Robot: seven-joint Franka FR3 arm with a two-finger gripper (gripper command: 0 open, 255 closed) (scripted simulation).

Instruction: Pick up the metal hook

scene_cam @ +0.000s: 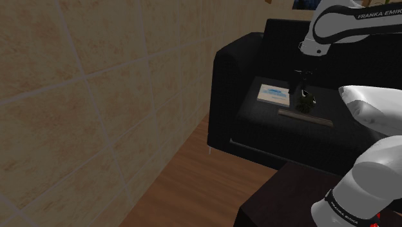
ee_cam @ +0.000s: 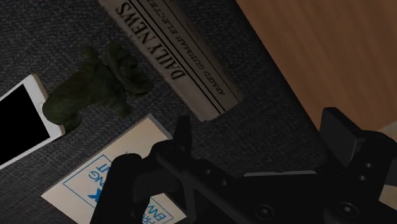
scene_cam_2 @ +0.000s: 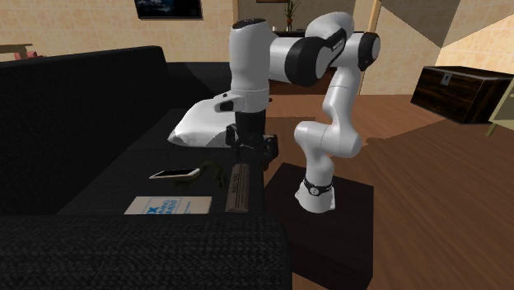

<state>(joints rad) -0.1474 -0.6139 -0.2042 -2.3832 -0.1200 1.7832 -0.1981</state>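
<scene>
Hook (ee_cam: 95,89) is the dark green lumpy thing lying flat on the black sofa (scene_cam: 222,97) seat. Its long axis runs from the phone (ee_cam: 22,121) toward the folded newspaper (ee_cam: 184,63), which reads DAILY NEWS. The booklet (ee_cam: 95,178) beside it has blue print I can't read. The arm (scene_cam: 361,19) says FRANKA EMIKA. Jaws are spread apart, nothing between them, near the newspaper's end.

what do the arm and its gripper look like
The arm is white, built of rounded tubular segments with dark joints, and carries light FRANKA EMIKA lettering on dark bands. The gripper is all black, a blocky body with two squared jaws.
</scene>
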